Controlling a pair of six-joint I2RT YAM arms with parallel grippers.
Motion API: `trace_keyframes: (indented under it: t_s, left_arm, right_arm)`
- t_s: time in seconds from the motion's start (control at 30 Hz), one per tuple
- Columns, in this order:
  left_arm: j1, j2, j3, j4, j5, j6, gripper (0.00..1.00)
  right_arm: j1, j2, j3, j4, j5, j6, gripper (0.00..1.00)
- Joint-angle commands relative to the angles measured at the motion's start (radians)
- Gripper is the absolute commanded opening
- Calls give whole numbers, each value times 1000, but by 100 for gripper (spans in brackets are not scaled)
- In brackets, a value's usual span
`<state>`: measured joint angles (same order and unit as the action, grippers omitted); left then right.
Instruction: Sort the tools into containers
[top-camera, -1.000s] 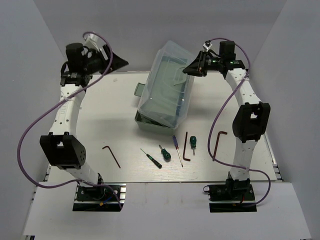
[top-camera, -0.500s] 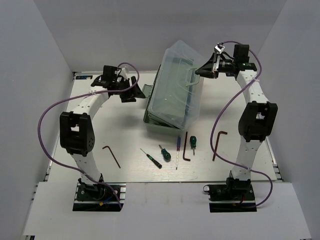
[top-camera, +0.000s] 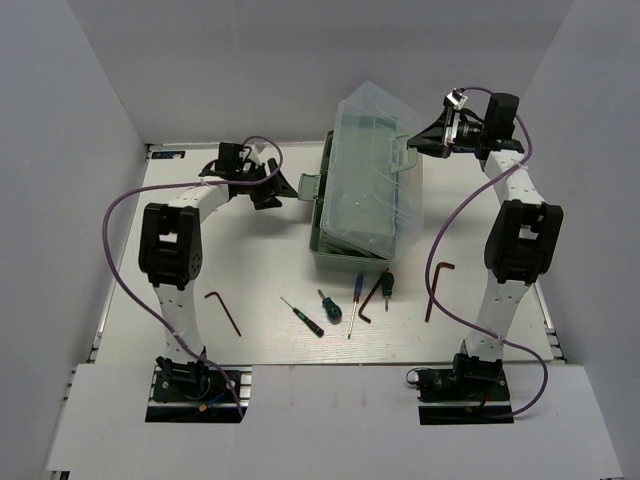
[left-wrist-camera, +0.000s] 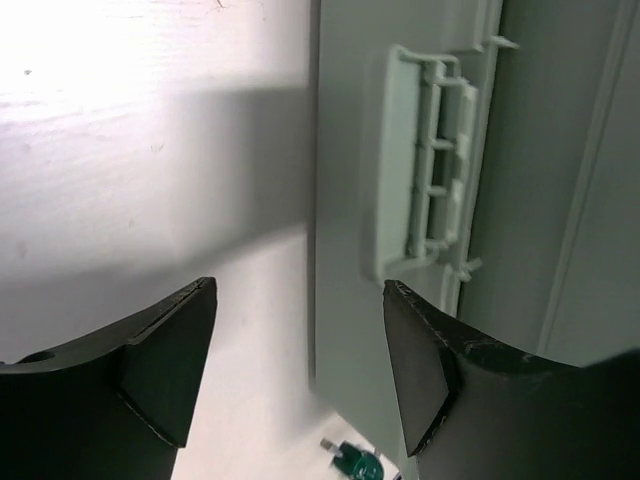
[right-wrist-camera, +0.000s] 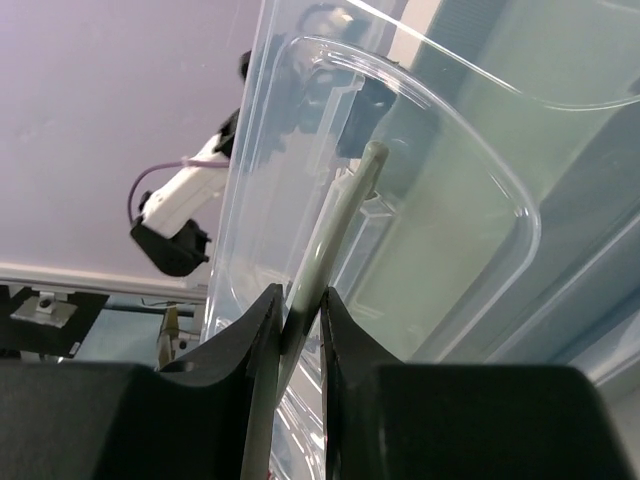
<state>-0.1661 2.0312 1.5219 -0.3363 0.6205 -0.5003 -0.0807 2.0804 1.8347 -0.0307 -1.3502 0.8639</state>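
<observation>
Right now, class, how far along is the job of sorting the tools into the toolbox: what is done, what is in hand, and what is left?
Done: nothing is sorted. In hand: the right hand is shut on the handle of the toolbox, and the left hand is open beside its side latch. Left: three hex keys and four screwdrivers lie on the table, all yet to go in.

This is looking like a robotics lab cell: plain pale grey panel walls (top-camera: 300, 60) are enclosing a white tabletop (top-camera: 260, 250), with two white-and-black robot arms (top-camera: 172, 250) trailing purple cables (top-camera: 106, 235) bolted along its near edge
</observation>
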Motion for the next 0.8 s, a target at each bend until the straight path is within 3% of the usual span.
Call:
trace_keyframes:
  t_s: [0.0, 0.37, 0.43, 0.57, 0.63, 0.77]
  left_arm:
    - [-18, 50, 72, 128, 119, -61, 77]
    - [-38, 142, 81, 382, 260, -227, 77]
    - [-38, 155, 81, 407, 271, -247, 73]
    - [-38, 178, 81, 427, 297, -267, 33]
    - [-38, 187, 72, 427, 306, -267, 27]
    - [-38, 196, 72, 448, 317, -296, 5]
  right_arm:
    - [-1, -103, 26, 238, -184, 58, 0]
    - [13, -85, 18, 239, -181, 60, 0]
    - [13, -82, 14, 239, -181, 61, 0]
    - [9, -79, 20, 239, -179, 58, 0]
    - [4, -75, 24, 233, -179, 53, 0]
    - [-4, -69, 49, 207, -170, 44, 0]
